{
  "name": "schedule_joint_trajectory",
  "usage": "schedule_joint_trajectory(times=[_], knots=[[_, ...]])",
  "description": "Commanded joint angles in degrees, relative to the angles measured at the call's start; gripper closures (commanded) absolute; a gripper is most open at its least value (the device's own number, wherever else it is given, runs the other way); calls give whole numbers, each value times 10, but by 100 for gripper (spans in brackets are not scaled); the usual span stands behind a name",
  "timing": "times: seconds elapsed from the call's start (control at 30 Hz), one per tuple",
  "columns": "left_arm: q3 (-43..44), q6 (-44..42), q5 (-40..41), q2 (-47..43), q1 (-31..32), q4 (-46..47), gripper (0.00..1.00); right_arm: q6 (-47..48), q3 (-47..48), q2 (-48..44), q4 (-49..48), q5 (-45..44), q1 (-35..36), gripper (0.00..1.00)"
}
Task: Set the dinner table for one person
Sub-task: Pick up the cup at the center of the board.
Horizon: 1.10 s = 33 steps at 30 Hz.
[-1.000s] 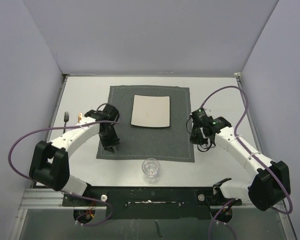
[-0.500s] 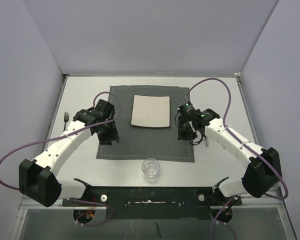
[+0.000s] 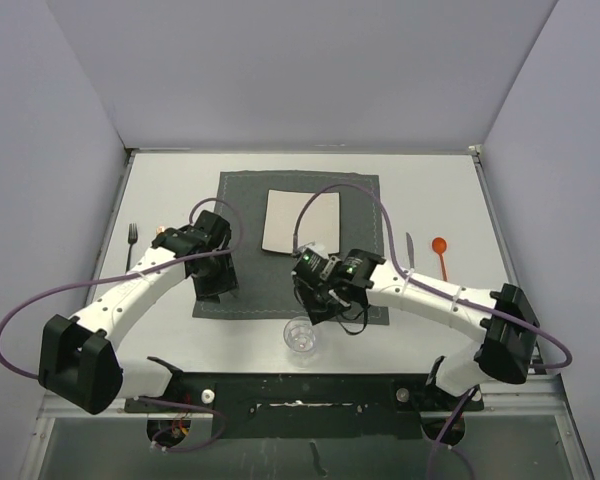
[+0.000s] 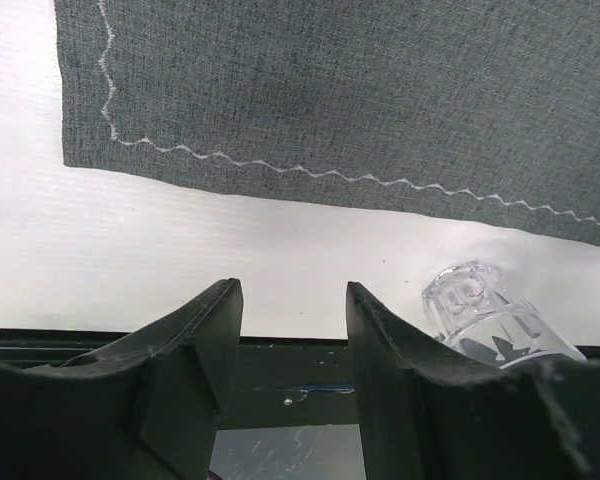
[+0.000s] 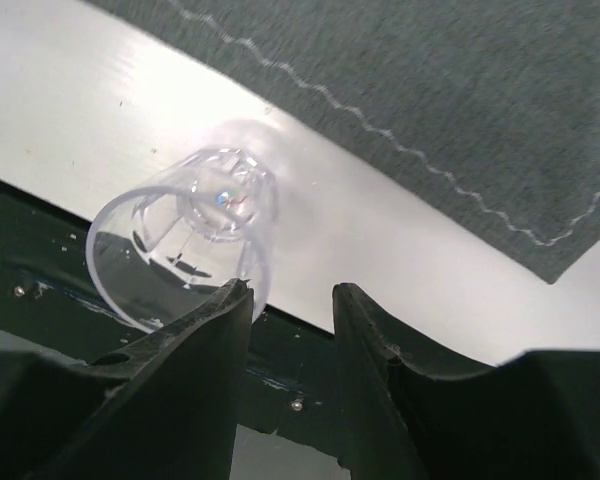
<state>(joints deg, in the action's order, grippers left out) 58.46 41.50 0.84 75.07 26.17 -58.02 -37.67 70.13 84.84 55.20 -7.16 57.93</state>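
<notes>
Dinner table [image 3: 445, 200] lies flat, long axis seemingly left-right, while over the placemat's [image 3: 245, 185] near edge the left gripper [image 3: 217, 287] and right gripper [image 3: 325, 305] hold jaws part-open, empty.

Plate [image 3: 285, 215] sits on placemat [image 3: 242, 210] on dinner table [image 3: 175, 185]; glass [image 3: 300, 337] before, fork [image 3: 132, 240] left.

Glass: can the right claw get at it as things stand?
Probably yes. The right claw hangs open just beside the glass, with nothing between them, and the glass stands clear of the placemat.
</notes>
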Motion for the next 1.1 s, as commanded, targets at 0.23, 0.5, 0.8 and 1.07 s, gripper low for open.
schedule_joint_trajectory(times=[0.23,0.5,0.8,1.07], knots=[[-13,-4,0,-43,1,17,55,-44,-2,62,-34,-29,80,61],[-13,-4,8,-47,-1,7,55,-31,-9,128,-66,0,88,61],[-2,-11,26,-49,-7,-3,62,-40,5,148,-48,-9,87,100],[-12,-7,19,-41,-10,9,68,-34,113,85,60,-24,30,100]])
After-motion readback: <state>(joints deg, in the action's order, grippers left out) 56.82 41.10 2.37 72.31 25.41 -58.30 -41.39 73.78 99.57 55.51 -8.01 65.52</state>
